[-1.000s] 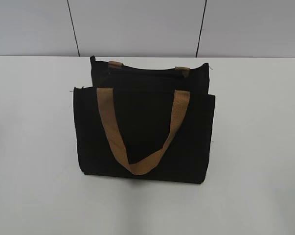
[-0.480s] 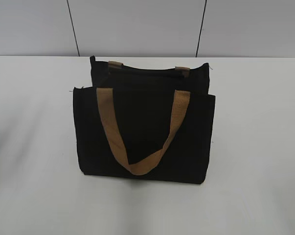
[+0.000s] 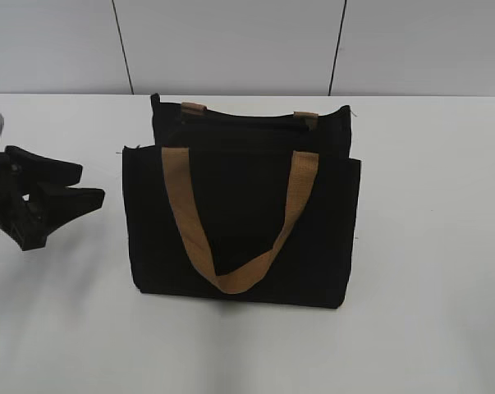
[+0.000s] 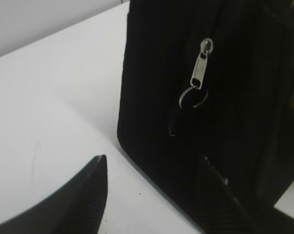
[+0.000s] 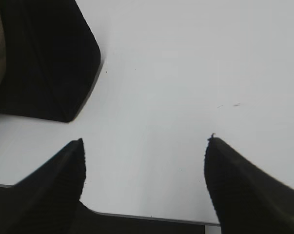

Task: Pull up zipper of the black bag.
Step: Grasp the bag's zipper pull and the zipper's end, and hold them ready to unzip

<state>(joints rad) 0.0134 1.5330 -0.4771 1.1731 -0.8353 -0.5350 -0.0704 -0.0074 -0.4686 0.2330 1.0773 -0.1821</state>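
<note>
Hanging beyond the spread left gripper: zipper.

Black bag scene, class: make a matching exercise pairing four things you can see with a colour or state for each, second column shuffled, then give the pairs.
Things:
1. bag
2. front handle
3. zipper pull
4. left gripper

Colour or state:
A. silver, with a ring
B. open, beside the bag
C. black
D. tan-brown

Pairs: 1-C, 2-D, 3-A, 4-B

Right gripper jaws apart; black bag corner upper-left.
</note>
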